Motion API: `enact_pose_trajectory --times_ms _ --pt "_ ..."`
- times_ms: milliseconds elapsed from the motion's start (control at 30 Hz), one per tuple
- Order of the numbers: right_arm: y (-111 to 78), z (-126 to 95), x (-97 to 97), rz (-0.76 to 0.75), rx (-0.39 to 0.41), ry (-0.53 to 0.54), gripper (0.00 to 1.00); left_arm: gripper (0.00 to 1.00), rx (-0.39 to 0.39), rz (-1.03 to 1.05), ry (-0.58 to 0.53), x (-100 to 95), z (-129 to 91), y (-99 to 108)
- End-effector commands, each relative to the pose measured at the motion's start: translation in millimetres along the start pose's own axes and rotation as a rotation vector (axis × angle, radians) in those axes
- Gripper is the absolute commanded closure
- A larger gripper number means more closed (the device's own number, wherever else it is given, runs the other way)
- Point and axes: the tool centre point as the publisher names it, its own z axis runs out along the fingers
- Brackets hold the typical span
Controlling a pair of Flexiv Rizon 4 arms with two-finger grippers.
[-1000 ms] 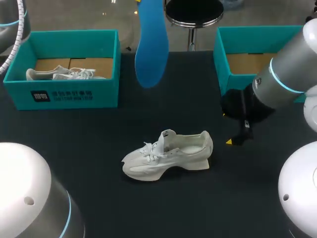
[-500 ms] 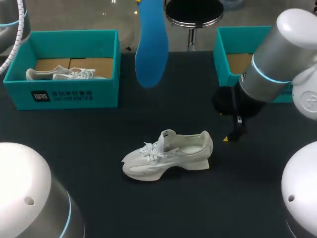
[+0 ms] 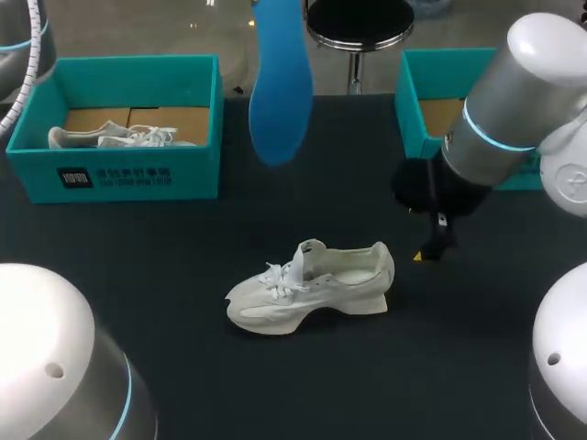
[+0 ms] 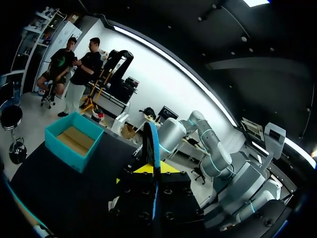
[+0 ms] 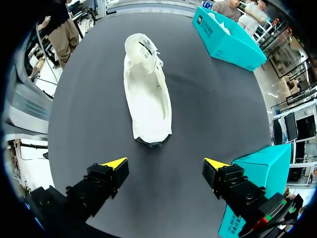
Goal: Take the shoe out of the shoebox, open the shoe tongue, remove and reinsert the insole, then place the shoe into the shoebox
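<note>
The right gripper (image 3: 420, 256) has edged a little left towards the shoe (image 3: 312, 284) and now hangs just right of its heel, low over the table (image 3: 183, 238). The shoe and the insole (image 3: 280, 82) have not shifted. In the right wrist view its fingers stand wide apart with nothing between them, and the shoe lies ahead of them, heel nearest.

The left gripper (image 4: 152, 169) is clamped on the blue insole, which it holds upright, high over the far middle of the table. In its own wrist view the insole stands edge-on between the yellow tips.

The shoe lies on its sole at the table's middle, toe to the left, with its tongue standing up. So the shoe is out, the tongue looks opened, and the insole is out. What is left is to slide the insole back in and return the shoe to a shoebox. The right shoebox (image 3: 417, 101) shows a bare floor (the left shoebox (image 3: 119, 174) already holds another shoe).
</note>
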Motion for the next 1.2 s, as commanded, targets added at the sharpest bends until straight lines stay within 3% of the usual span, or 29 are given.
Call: enact_pose_trajectory --times_ms 33,700,867,1033,1200 --pt "-0.8 -0.2 1.5 0.000 -0.001 -0.002 0.00 1.00 -0.014 -0.001 0.009 -4.2 -3.7 -2.6" --pt "-1.6 -0.6 1.4 -0.018 -0.024 -0.036 0.00 1.00 -0.014 -0.001 0.009 -4.2 -3.7 -2.6" --pt "3.9 0.3 1.6 -0.004 0.118 0.022 0.00 1.00 -0.014 -0.001 0.009 -4.2 -3.7 -2.6" --pt "30.2 4.0 -6.1 -0.052 0.220 0.040 0.00 1.00 -0.014 -0.001 0.009 -4.2 -3.7 -2.6" --pt "53.9 13.2 -14.5 -0.068 0.252 0.020 0.00 1.00 -0.014 -0.001 0.009 -4.2 -3.7 -2.6"
